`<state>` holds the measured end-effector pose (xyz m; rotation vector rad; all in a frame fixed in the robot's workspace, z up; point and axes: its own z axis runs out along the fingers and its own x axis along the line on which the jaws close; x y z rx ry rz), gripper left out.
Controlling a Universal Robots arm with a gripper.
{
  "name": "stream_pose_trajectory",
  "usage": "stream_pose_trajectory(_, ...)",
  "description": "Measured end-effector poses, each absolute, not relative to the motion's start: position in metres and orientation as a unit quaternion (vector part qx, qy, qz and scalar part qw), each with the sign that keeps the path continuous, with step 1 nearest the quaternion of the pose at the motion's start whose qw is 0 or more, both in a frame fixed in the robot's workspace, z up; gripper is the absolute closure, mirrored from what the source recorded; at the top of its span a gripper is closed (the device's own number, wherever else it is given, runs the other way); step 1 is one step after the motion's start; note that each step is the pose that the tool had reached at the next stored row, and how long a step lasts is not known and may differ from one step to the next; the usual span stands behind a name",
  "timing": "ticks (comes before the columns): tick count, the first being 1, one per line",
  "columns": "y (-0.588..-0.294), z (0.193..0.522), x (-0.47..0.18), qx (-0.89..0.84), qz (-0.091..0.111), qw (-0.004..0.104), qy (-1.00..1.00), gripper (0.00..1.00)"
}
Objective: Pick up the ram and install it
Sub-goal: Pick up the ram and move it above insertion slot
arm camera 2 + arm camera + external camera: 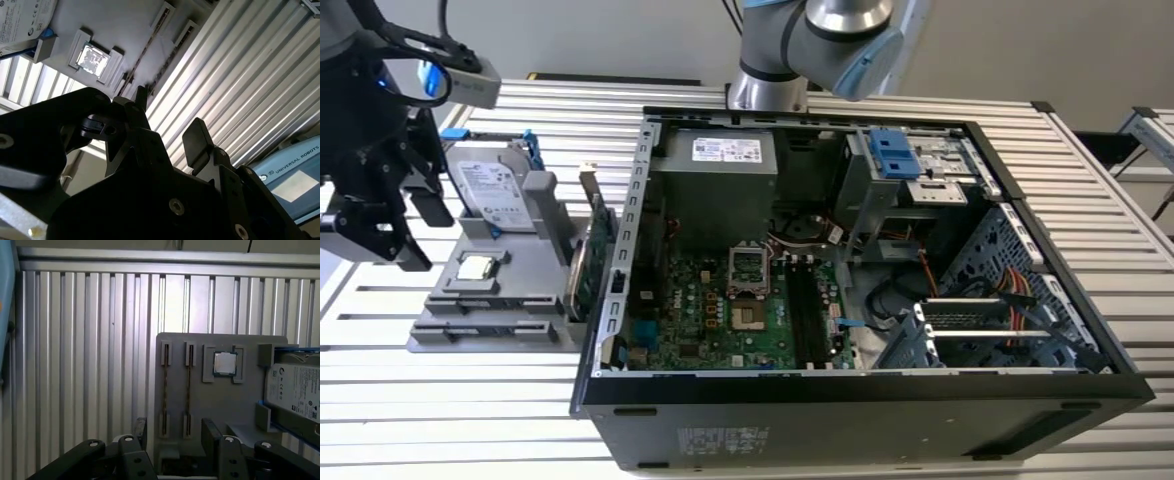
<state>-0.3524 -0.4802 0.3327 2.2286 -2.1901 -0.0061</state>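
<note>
Two thin ram sticks stand edge-up side by side in the slots of a grey holder tray (210, 405); one ram stick (165, 390) lies next to the other (188, 390). In the second wrist view they show as thin lines (142, 55). My gripper (175, 435) is open with nothing between its black fingers (210, 432), and hovers above the tray's slotted end. In the exterior view the gripper (424, 235) hangs at the far left, over the tray (454, 335). The gripper (170, 122) is also open in the second wrist view.
On the tray lie a silver hard drive (494, 190) with blue clips and a processor chip (478, 267). A green card (596, 260) stands between the tray and the open computer case (854, 420). The motherboard (720, 320) lies inside. All rest on a ribbed metal table (454, 400).
</note>
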Motion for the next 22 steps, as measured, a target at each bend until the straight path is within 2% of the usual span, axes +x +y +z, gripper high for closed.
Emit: stream_pose_trajectory(22, -0.480, 0.318, -0.352, 0.713, -0.001, 0.009, -0.701, 0.00)
